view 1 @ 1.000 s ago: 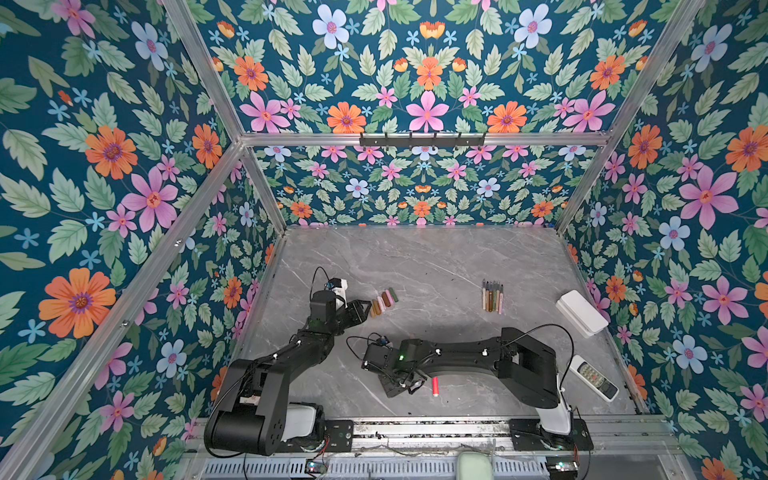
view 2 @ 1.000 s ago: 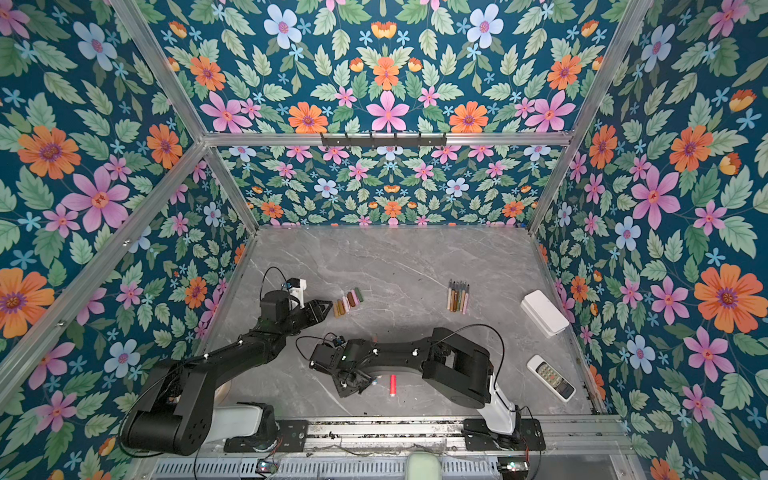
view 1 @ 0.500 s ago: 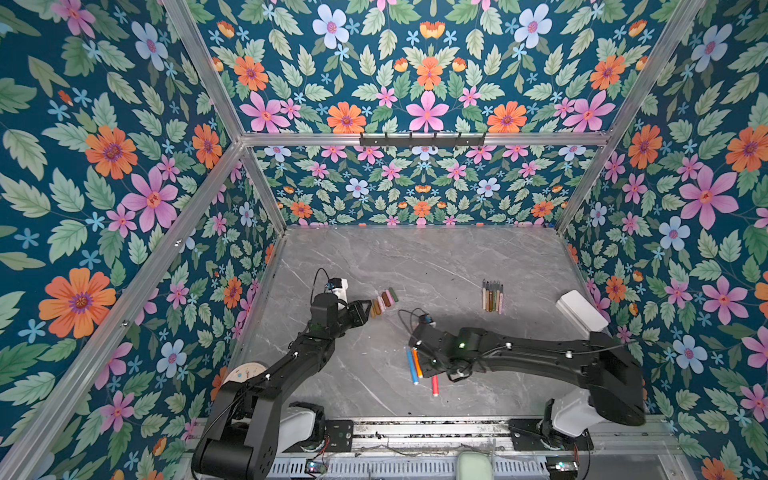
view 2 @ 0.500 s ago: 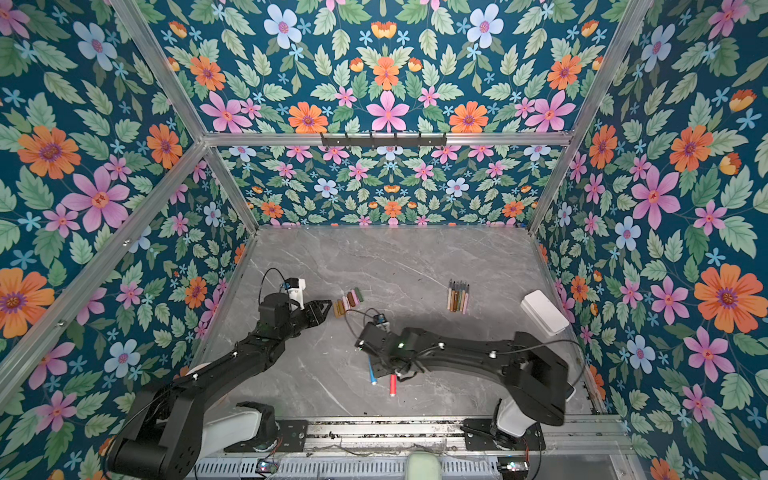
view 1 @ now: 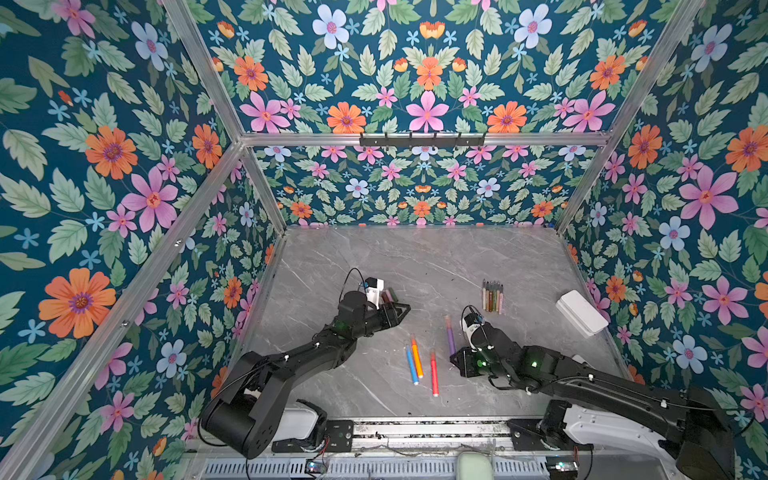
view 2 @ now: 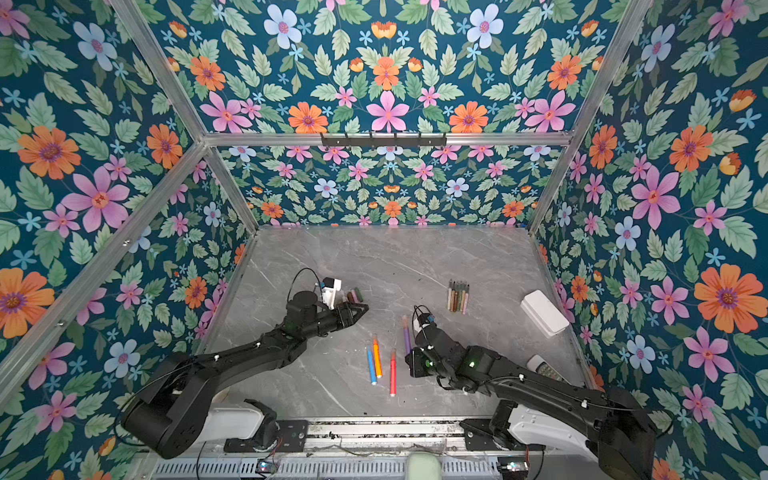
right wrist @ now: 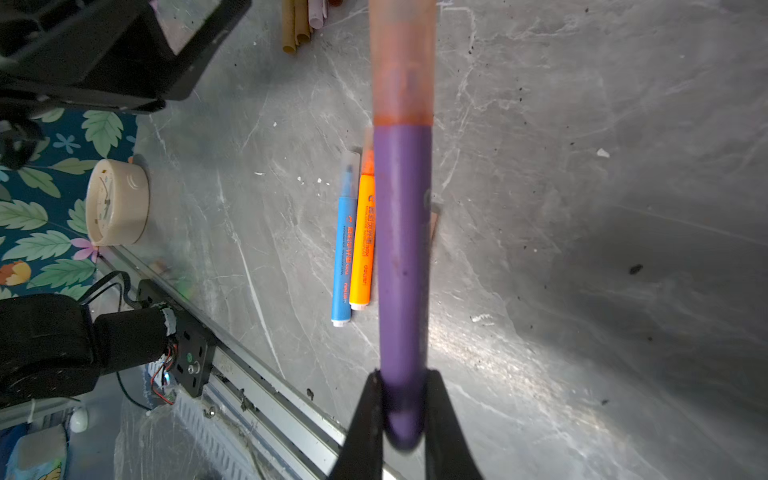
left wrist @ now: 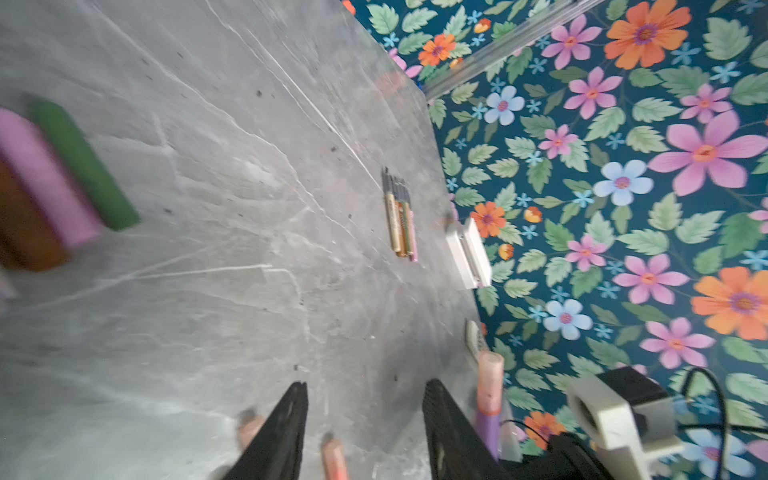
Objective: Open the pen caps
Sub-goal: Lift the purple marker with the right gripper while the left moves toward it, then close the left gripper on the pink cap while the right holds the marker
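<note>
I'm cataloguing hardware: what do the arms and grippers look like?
The left arm and right arm are matte black jointed links on white bases, with small green lights. The left gripper and right gripper have black tapering fingers. A white camera block with a thin black cable sits at each wrist.

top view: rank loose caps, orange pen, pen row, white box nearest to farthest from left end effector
1. loose caps, right beside the left end effector
2. orange pen, front centre
3. pen row, right of centre
4. white box, far right wall
</note>
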Controlling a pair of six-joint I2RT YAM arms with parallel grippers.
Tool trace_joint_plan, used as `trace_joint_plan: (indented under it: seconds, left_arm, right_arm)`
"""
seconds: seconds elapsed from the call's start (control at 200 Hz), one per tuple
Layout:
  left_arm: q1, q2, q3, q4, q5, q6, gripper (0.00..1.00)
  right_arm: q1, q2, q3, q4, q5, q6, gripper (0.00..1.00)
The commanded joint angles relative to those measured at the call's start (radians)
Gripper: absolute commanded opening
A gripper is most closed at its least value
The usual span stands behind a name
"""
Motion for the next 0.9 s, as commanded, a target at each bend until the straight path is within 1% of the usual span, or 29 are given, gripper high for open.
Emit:
trace_joint_plan:
  seconds: [0.0,0.08,0.215,0.34,0.52,0.715,0.895]
  left_arm:
    - [-0.041,0.053,-0.005,0.279,0.101,-0.187,0.49]
    - [-0.072,0.095,0.0,0.354,0.106,-0.233,0.49]
    - [-0.115,0.151,0.012,0.412,0.102,-0.268,0.48]
    - [-0.147,0.17,0.018,0.418,0.083,-0.275,0.47]
    - [-0.182,0.178,0.04,0.356,0.058,-0.24,0.47]
    - [-0.198,0.179,0.058,0.307,0.048,-0.206,0.46]
    - [-0.212,0.152,0.08,0.195,0.018,-0.137,0.46]
  right_arm:
    - [-0.002,0.0,0.001,0.025,-0.021,-0.011,0.06]
    - [-0.002,0.014,0.003,0.037,-0.031,-0.013,0.06]
    - [-0.002,0.041,0.01,0.055,-0.048,-0.02,0.06]
    - [-0.002,0.058,0.012,0.057,-0.058,-0.022,0.06]
    - [-0.003,0.059,0.012,0.056,-0.066,-0.022,0.06]
    - [-0.003,0.052,0.016,0.049,-0.068,-0.024,0.06]
    - [-0.002,0.054,0.021,0.049,-0.069,-0.023,0.06]
